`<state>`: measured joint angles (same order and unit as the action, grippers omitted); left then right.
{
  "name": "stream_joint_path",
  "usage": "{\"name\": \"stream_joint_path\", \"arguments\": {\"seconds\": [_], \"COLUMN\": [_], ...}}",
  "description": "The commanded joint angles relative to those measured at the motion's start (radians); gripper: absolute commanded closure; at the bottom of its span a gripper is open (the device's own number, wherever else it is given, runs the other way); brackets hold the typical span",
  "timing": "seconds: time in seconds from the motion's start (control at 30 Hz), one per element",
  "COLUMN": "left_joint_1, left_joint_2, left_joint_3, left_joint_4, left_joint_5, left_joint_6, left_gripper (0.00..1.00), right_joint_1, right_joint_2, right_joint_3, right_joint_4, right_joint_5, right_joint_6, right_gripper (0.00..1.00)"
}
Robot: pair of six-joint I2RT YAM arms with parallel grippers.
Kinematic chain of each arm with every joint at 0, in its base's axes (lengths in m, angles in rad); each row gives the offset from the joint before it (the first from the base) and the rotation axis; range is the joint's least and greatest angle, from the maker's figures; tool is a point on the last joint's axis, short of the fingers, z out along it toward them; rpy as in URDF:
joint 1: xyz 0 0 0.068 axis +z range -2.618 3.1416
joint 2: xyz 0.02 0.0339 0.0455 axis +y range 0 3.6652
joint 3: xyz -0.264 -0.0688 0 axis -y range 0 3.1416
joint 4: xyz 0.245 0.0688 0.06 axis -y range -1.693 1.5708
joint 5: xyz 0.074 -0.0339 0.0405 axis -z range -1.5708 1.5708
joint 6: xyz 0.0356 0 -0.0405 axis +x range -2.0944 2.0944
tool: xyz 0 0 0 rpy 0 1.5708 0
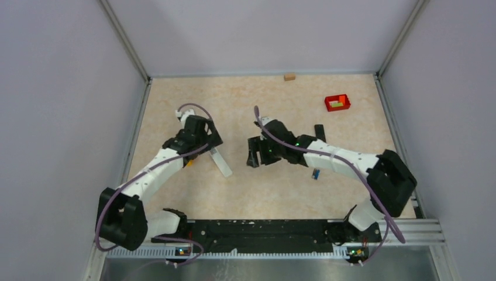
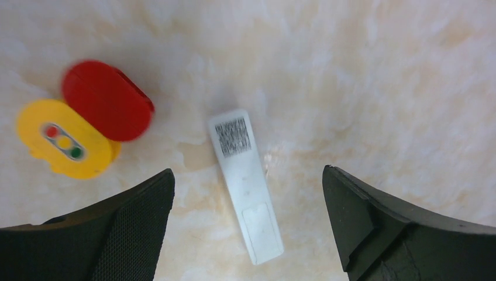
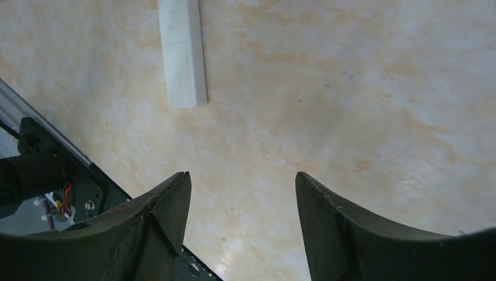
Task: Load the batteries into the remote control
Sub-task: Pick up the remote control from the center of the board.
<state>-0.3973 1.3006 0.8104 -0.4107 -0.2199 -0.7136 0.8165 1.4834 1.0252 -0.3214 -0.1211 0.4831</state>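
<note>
My left jaws gape wide and empty above the slim white plastic remote control (image 2: 245, 184), which lies flat on the beige marbled tabletop (image 2: 380, 70). My right jaws gape wide too, with the remote's end at 11 o'clock. A small blue battery piece (image 1: 315, 174) lies at the remote's 3 o'clock.

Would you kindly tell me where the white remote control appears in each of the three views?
Top external: the remote control lies left of centre on the table.
Left wrist: the remote control fills the middle, barcode label toward the top.
Right wrist: one end of the remote control shows at the top edge, left of centre.
Shared landmark: the marbled beige table surface beneath it.
</note>
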Motion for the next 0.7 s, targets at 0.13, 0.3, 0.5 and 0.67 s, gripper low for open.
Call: {"name": "stream_joint_path", "arguments": {"seconds": [0.13,0.3,0.5,0.67], "left_joint_1": [0.238,0.300,0.363,0.389], "left_joint_2": [-0.174,-0.160,-0.149,-0.141], "left_joint_3": [0.078,0.118,0.130,0.123], "left_joint_4": [0.075,0.060,0.057,0.059], "left_joint_5": [-0.058,-0.038,0.000,0.034], "left_joint_6": [0.001,-0.015,-0.032,-0.040], "left_gripper": [0.01,0.01,0.01,0.01], "right_joint_1": [0.226,0.290,0.319,0.330], "right_joint_2": [0.252,0.398,0.541,0.614], "right_joint_3": [0.213,0.350,0.470,0.539], "right_joint_4": [0.092,0.085,0.043,-0.014], "right_joint_5": [0.391,0.422,0.384,0.415], "right_joint_6": [0.169,0.127,0.083,0.074], "right_gripper": [0.32,0.32,0.33,0.37]}}
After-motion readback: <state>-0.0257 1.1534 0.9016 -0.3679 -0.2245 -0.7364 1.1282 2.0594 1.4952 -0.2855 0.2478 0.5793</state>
